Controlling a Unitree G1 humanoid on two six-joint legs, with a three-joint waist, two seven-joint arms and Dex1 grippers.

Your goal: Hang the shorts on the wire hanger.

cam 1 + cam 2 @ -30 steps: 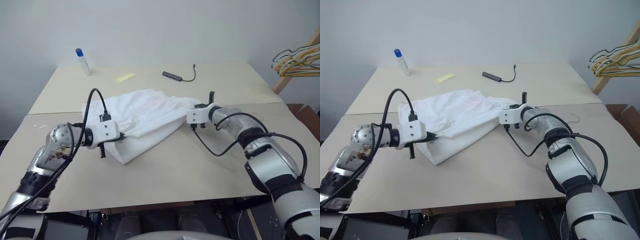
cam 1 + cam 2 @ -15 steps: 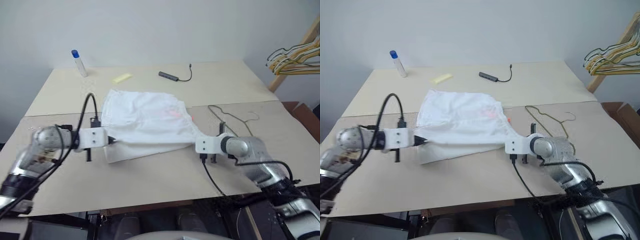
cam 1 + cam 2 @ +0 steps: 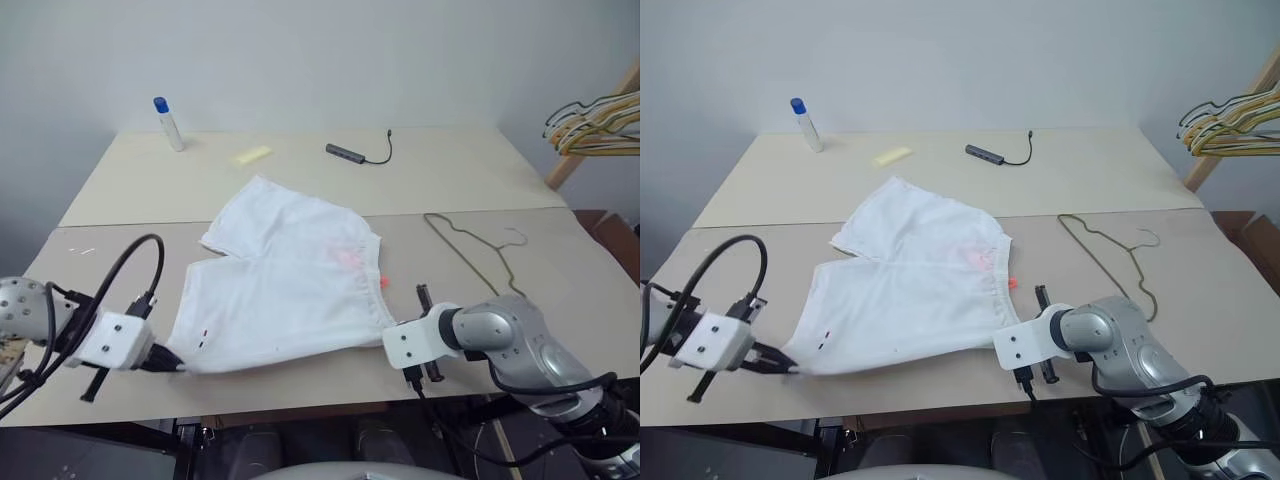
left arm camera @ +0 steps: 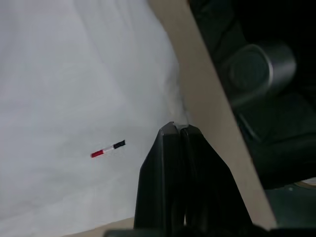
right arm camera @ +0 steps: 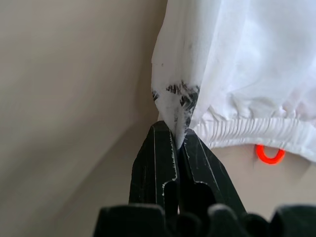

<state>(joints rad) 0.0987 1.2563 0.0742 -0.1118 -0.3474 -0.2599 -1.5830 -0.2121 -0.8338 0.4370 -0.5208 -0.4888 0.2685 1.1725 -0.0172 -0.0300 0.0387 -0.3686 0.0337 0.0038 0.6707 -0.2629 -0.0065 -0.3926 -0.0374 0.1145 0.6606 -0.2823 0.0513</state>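
Observation:
The white shorts (image 3: 285,290) lie spread flat on the table, waistband to the right with a faint pink stain. My left gripper (image 3: 178,366) is shut on the hem corner at the near left, right at the table's front edge; in its wrist view the black fingers (image 4: 168,163) meet on the cloth's edge beside a small red and black mark (image 4: 107,149). My right gripper (image 5: 177,140) is shut on the near corner of the elastic waistband (image 5: 256,128). The thin dark wire hanger (image 3: 470,255) lies flat to the right of the shorts, apart from them.
Along the back of the table stand a blue-capped bottle (image 3: 167,122), a yellow piece (image 3: 251,154) and a dark adapter with its cable (image 3: 350,152). Bunched hangers (image 3: 600,112) hang on a wooden rack at the far right. A small orange ring (image 3: 384,283) lies beside the waistband.
Both grippers have drawn back toward the table's front edge, still shut on the shorts. The cloth went from bunched to spread flat, and the wire hanger came into view.

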